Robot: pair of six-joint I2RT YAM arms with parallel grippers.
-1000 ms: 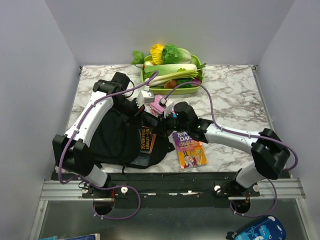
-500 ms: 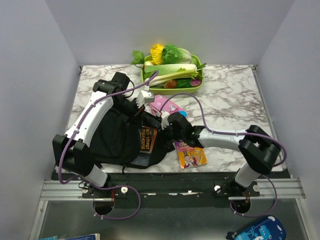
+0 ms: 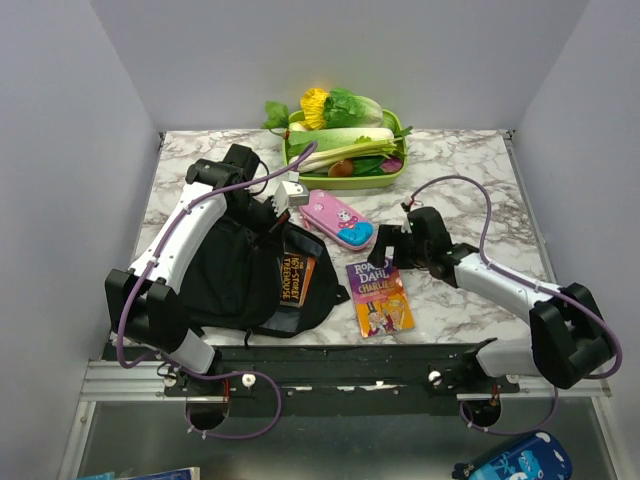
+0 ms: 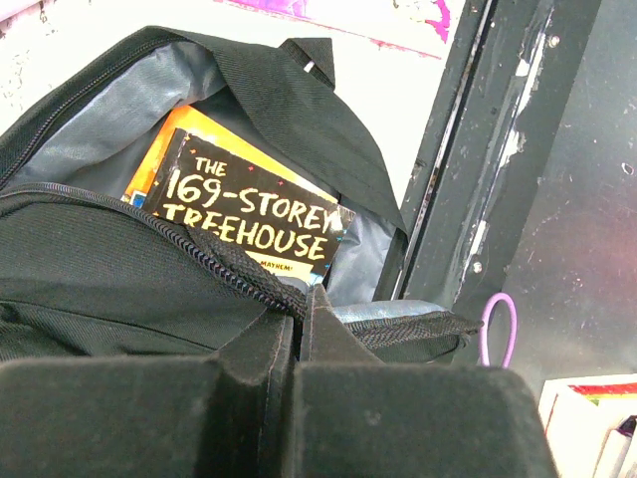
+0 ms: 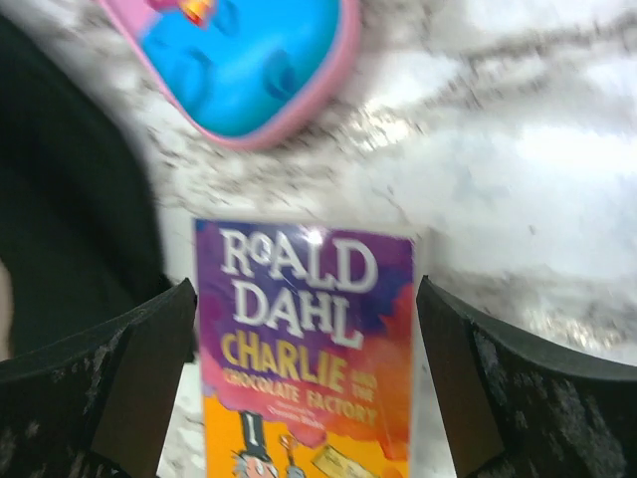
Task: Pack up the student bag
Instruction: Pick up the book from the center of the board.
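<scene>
Large soft black fabric student bag point(image 3: 235, 275) lies open at the left of the white marbled table point(image 3: 470, 190) — one book inside it, one outside.
The left tool point(image 4: 299, 319) is clenched on the student bag's zipped rim, beside the grey lining where an orange-and-black "169-Storey Treehouse" paperback point(image 4: 239, 214) sits. The right tool point(image 5: 304, 289) hangs released, fingers spread wide and gripping nothing, above the purple-and-orange "Charlie and the Chocolate Factory" paperback point(image 5: 309, 334), which lies flat just right of the bag — a pink-and-blue oval pencil case point(image 5: 249, 60) near its top edge.
</scene>
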